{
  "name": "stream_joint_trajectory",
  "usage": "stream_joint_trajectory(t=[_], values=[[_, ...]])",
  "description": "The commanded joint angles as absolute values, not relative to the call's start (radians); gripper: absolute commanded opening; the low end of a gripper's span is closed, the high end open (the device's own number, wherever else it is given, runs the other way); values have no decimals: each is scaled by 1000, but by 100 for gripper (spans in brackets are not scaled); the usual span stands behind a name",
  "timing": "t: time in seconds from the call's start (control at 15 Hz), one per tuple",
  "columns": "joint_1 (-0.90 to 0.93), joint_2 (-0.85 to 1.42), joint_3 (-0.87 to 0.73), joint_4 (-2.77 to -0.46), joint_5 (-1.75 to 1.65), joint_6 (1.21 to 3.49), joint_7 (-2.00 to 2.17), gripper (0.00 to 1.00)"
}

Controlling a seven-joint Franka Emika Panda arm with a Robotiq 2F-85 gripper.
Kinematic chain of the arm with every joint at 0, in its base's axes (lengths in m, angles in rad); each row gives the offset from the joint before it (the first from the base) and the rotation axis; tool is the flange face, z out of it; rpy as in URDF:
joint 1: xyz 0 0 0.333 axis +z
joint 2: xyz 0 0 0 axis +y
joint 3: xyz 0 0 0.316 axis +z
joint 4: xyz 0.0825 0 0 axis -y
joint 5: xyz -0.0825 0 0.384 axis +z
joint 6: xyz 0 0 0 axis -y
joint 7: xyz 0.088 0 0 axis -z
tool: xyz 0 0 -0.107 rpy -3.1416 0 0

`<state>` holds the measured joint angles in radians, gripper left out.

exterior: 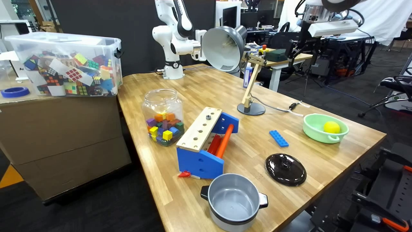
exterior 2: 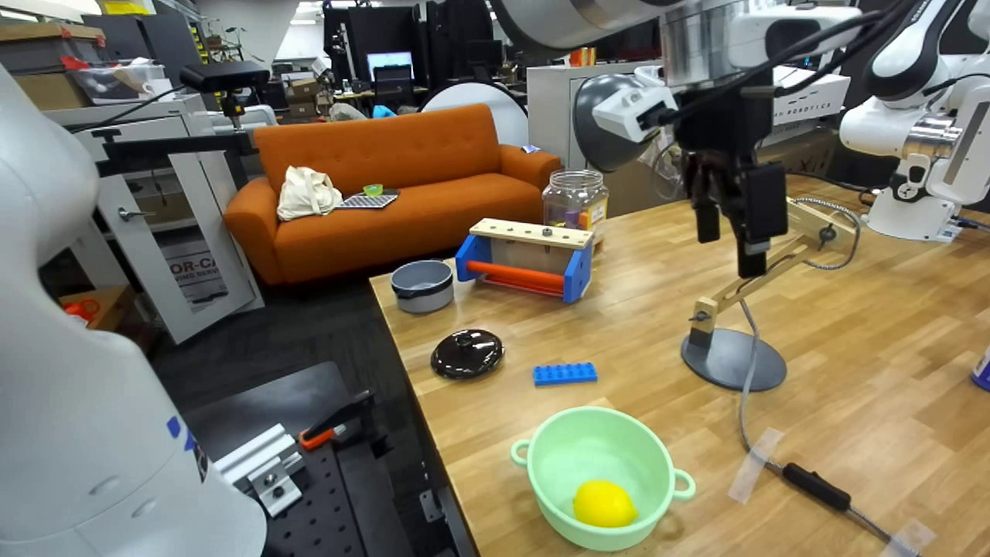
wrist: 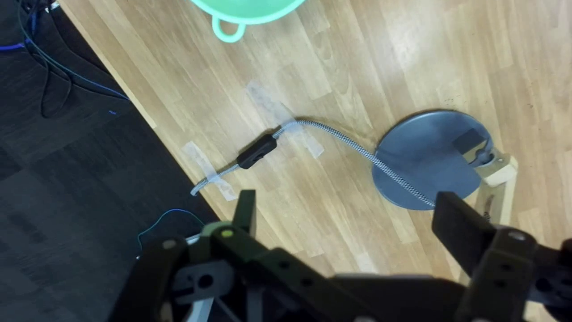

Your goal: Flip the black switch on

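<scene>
Just left of centre in the wrist view, your black switch [wrist: 257, 151] looks like smooth, low-sheen plastic; its cord [wrist: 348, 141] has a rough, cloth-like braid, under dull, translucent tape [wrist: 268, 105]. Your tabletop [wrist: 402, 71] is smooth wood with a soft sheen; at right, the lamp base [wrist: 415, 156] looks like matt metal. In an exterior view, below centre, your pot lid [exterior 2: 467, 353] is glossy; at bottom, the bowl [exterior 2: 557, 464] looks like smooth plastic; at upper left, the sofa [exterior 2: 418, 209] looks like matt cloth.
</scene>
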<state>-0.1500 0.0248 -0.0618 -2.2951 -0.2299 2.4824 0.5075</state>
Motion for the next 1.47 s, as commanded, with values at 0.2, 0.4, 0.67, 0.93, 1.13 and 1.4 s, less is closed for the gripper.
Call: stream_joint_trajectory(t=[0.2, 0.4, 0.67, 0.93, 1.13, 1.4], values=[[-160, 205, -151, -2139, -127, 2464, 345, 100], [-140, 204, -174, -2155, -138, 2481, 364, 100], [-137, 212, -173, -2144, -137, 2479, 364, 100], [-134, 223, -174, -2137, -135, 2478, 379, 100], [-123, 287, -175, -2101, -154, 2506, 371, 100], [-115, 392, -167, -2007, -144, 2516, 294, 100]])
